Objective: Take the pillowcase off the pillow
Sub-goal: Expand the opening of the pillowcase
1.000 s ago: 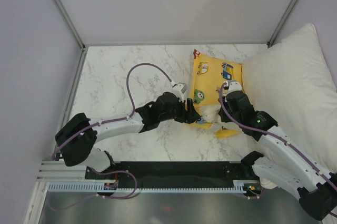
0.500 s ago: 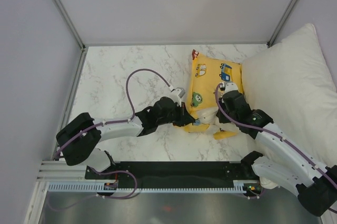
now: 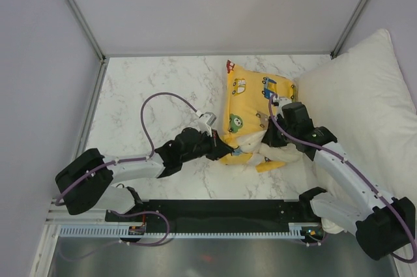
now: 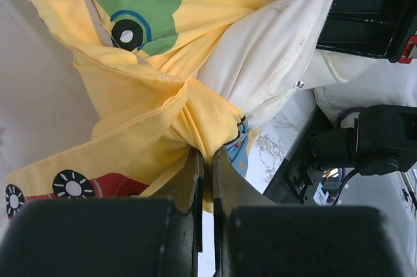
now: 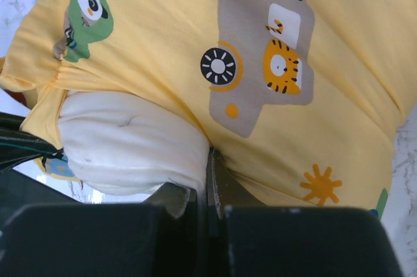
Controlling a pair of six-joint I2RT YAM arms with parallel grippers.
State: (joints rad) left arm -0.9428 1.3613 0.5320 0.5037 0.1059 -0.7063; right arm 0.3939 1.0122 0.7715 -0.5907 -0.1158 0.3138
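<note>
The yellow pillowcase (image 3: 249, 94) with cartoon vehicles lies on the marble table, right of centre. Its near opening is bunched, and the cream pillow (image 3: 258, 154) bulges out of it. My left gripper (image 3: 223, 151) is at the opening's left corner. In the left wrist view it (image 4: 207, 156) is shut on a gathered fold of the pillowcase (image 4: 130, 94), beside the exposed pillow (image 4: 260, 55). My right gripper (image 3: 272, 139) is at the opening's right side. In the right wrist view it (image 5: 210, 156) is shut on the pillow (image 5: 124, 133), right under the pillowcase (image 5: 273, 36).
A much larger white pillow (image 3: 358, 107) fills the right side, touching the pillowcase's right edge. Bare marble table (image 3: 156, 88) stretches to the left. Grey walls and metal posts (image 3: 78, 13) enclose the back and sides. The black base rail (image 3: 221, 212) runs along the near edge.
My left gripper has shut on the pillowcase's opening and drawn back to the left. The pillowcase has shifted left, baring more of the pillow. The right gripper stayed shut.
</note>
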